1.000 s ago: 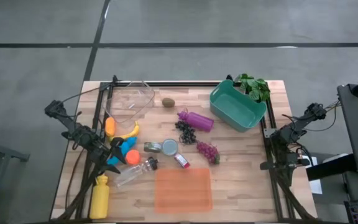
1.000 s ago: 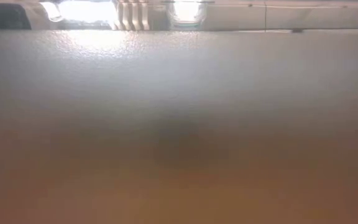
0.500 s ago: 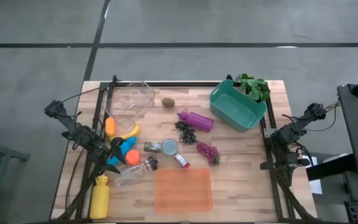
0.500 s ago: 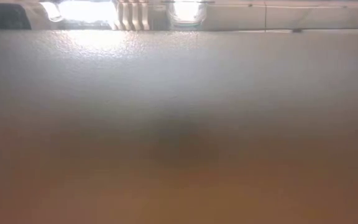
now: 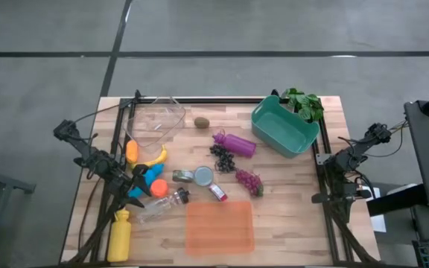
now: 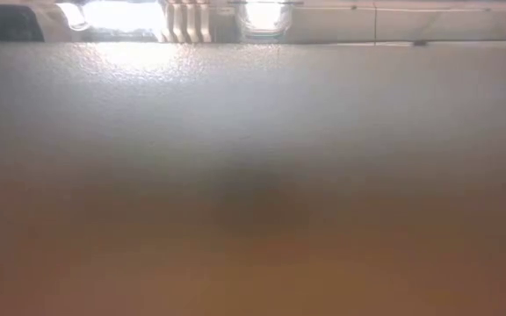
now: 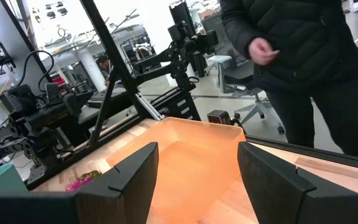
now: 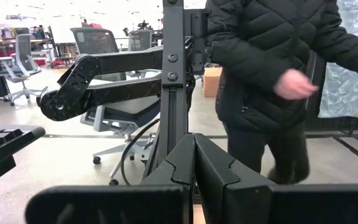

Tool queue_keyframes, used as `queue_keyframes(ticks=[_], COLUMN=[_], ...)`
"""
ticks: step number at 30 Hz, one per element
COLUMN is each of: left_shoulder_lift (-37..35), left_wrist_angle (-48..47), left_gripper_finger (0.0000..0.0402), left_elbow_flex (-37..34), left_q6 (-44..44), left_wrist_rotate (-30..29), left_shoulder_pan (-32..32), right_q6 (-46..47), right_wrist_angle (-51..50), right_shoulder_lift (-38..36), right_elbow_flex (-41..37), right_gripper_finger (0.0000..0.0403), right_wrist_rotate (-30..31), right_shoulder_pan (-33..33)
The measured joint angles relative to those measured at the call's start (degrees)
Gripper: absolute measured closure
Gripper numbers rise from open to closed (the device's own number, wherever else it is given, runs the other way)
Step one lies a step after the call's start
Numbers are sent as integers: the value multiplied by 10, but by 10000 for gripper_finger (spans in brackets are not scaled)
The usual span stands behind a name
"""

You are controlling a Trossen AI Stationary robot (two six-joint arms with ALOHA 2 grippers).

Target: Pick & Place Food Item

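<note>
My left gripper [image 7: 194, 180] hangs at the table's nine o'clock edge, fingers spread apart, holding nothing, facing the orange tray [image 7: 194, 152]. The banana [image 5: 155, 158] lies at ten o'clock from the table's middle, long axis running from eight toward two o'clock. My right gripper [image 8: 193, 163] sits at the three o'clock edge, fingers pressed together, empty.
</note>
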State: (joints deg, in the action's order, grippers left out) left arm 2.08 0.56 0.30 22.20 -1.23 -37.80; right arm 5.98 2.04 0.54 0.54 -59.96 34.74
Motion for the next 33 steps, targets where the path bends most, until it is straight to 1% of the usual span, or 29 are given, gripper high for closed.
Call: queue_keyframes(ticks=[7, 10, 13, 15, 17, 21, 24, 29, 31, 33], left_shoulder_lift=[0, 0, 0, 0, 0, 0, 0, 0, 0, 0], left_wrist_angle=[1, 7, 8, 11, 18, 20, 20, 20, 21, 45], left_gripper_finger=[177, 177, 177, 177, 177, 177, 177, 177, 177, 177], left_elbow_flex=[0, 0, 0, 0, 0, 0, 0, 0, 0, 0], left_q6=[2, 3, 4, 4, 17, 35, 48, 50, 50, 61], left_wrist_rotate=[-3, -18, -21, -40, -50, -50, -66, -96, -96, -98], left_shoulder_pan=[0, 0, 0, 0, 0, 0, 1, 1, 1, 1], right_q6=[0, 0, 0, 0, 0, 0, 0, 0, 0, 0], right_wrist_angle=[0, 0, 0, 0, 0, 0, 0, 0, 0, 0], right_shoulder_lift=[0, 0, 0, 0, 0, 0, 0, 0, 0, 0], right_elbow_flex=[0, 0, 0, 0, 0, 0, 0, 0, 0, 0], right_gripper_finger=[395, 395, 395, 395, 395, 395, 395, 395, 395, 395], right_wrist_rotate=[0, 0, 0, 0, 0, 0, 0, 0, 0, 0], right_shoulder_pan=[0, 0, 0, 0, 0, 0, 0, 0, 0, 0])
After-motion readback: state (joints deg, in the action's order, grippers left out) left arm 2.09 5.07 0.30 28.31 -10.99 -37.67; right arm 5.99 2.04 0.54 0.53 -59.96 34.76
